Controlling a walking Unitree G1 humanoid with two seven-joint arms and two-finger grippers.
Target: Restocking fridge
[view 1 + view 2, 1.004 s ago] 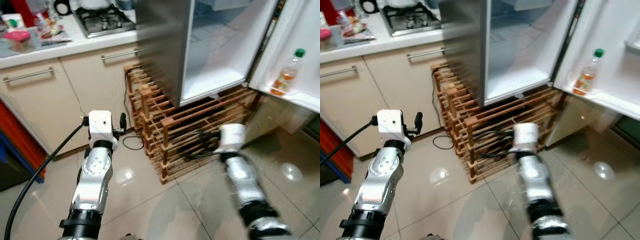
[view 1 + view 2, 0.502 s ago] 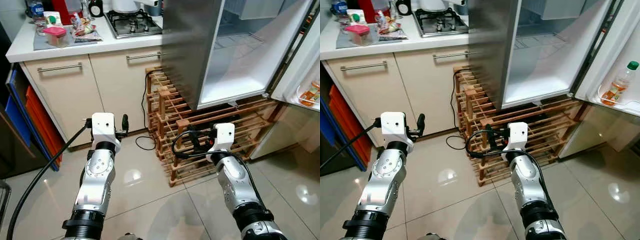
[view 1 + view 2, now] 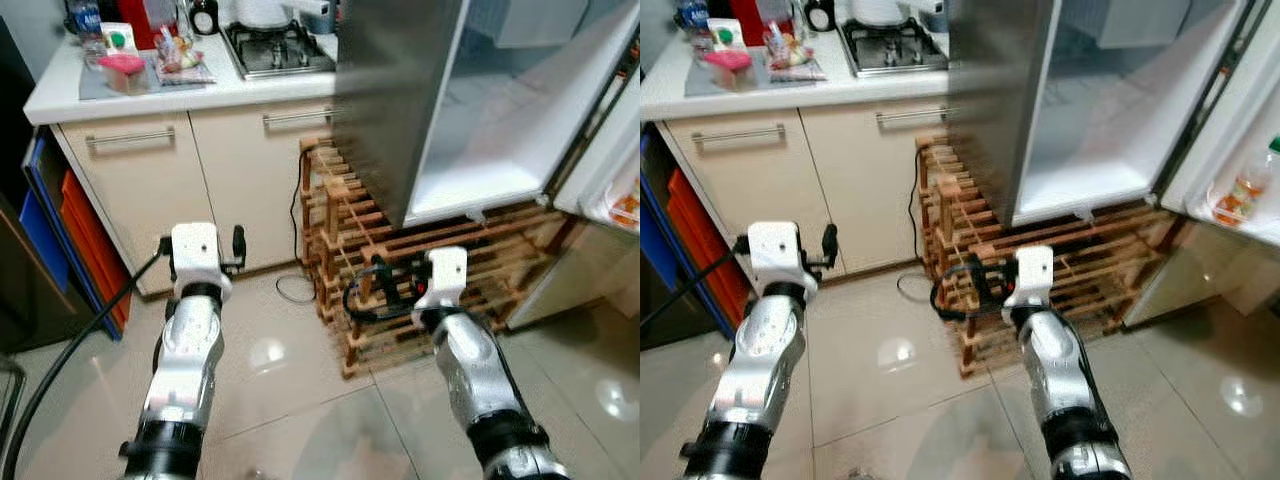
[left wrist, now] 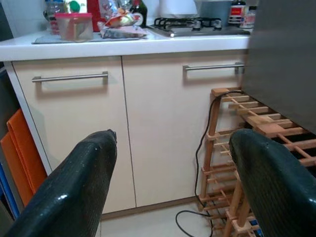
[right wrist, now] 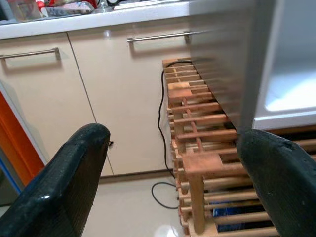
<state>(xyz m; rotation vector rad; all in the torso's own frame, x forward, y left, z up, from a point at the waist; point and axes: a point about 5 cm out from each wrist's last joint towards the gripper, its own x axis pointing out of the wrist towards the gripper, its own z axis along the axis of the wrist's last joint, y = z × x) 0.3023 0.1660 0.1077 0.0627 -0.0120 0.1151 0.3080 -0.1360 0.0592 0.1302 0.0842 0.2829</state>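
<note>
From the head, the open steel fridge (image 3: 400, 90) stands on a slatted wooden rack (image 3: 400, 290), an orange bottle (image 3: 1240, 190) in its door – wrist views show left gripper (image 4: 173, 187) and right gripper (image 5: 173, 182) fingers spread, empty, facing the white counter (image 4: 123, 47).

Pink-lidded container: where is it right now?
The pink-lidded container sits on the white counter at far left, left of the gas hob.
</note>
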